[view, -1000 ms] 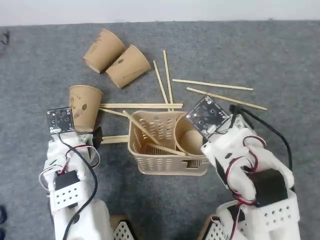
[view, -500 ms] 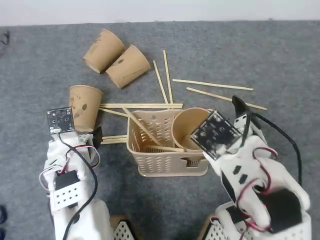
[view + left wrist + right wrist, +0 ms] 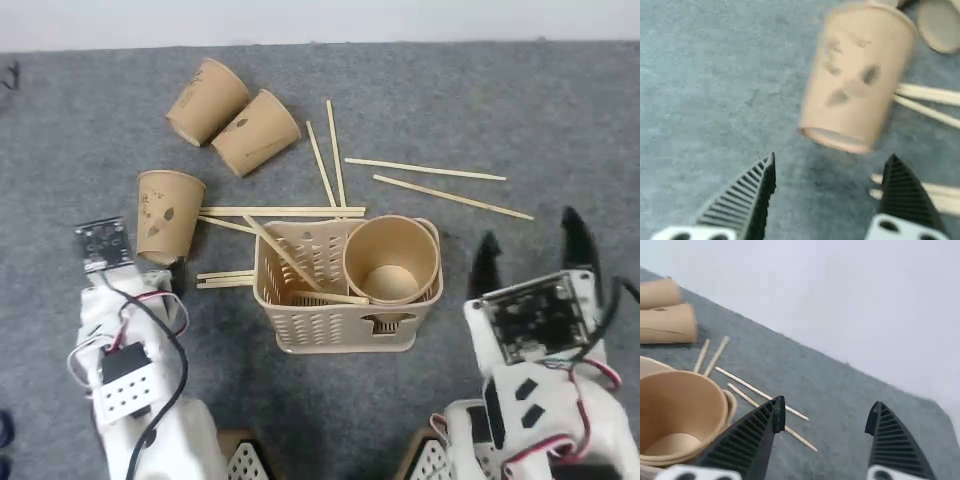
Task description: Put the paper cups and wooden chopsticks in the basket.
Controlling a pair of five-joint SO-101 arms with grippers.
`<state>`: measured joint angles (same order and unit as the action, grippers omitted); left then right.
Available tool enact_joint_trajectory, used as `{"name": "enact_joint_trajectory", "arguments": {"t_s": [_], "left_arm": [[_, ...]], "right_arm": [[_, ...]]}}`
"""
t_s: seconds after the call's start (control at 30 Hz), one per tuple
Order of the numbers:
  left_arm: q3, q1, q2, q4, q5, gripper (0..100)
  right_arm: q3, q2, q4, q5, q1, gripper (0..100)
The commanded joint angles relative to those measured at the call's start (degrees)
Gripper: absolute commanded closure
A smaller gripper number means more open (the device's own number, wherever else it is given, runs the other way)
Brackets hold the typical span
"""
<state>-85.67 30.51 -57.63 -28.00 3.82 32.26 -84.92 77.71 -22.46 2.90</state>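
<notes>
A beige basket [image 3: 300,325] in the middle holds an upright paper cup [image 3: 391,260] nested in another, plus some wooden chopsticks [image 3: 285,258]. Another paper cup [image 3: 166,215] lies on its side left of the basket, just beyond my open left gripper [image 3: 832,175]. Two more cups [image 3: 234,115] lie on their sides at the back left. Loose chopsticks [image 3: 425,168] lie behind the basket and others [image 3: 225,279] at its left. My right gripper [image 3: 527,255] stands open and empty to the right of the basket, raised; the nested cup [image 3: 677,412] shows in its wrist view.
Grey carpet [image 3: 520,110] covers the table. A pale wall [image 3: 840,295] rises behind its far edge.
My right gripper has moved away from the cup in the basket and drawn back to the right. My left arm has pulled back slightly from the cup lying near it.
</notes>
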Motion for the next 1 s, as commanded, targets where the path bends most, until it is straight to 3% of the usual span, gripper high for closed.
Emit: {"name": "enact_joint_trajectory", "arguments": {"t_s": [0.0, 0.2, 0.4, 0.57, 0.97], "left_arm": [[2.95, -2.29, -1.23, -2.9, 4.57, 67], [3.12, -3.16, -1.23, -4.31, 5.89, 67], [2.77, -3.69, -1.23, -4.22, 5.89, 67], [2.07, -4.92, -1.14, -4.13, 6.07, 67], [1.89, -5.1, -1.14, -4.04, 6.86, 67]], "right_arm": [[2.46, -2.51, -0.57, 0.97, -5.76, 72.4], [3.52, 3.21, -8.31, 2.55, -14.55, 73.1], [-4.48, 26.51, -10.86, -0.79, -16.04, 85.5], [-16.62, 44.97, -11.03, -2.55, -15.78, 78.3], [-37.1, 80.22, -11.38, -22.68, -8.31, 77.2]]}}
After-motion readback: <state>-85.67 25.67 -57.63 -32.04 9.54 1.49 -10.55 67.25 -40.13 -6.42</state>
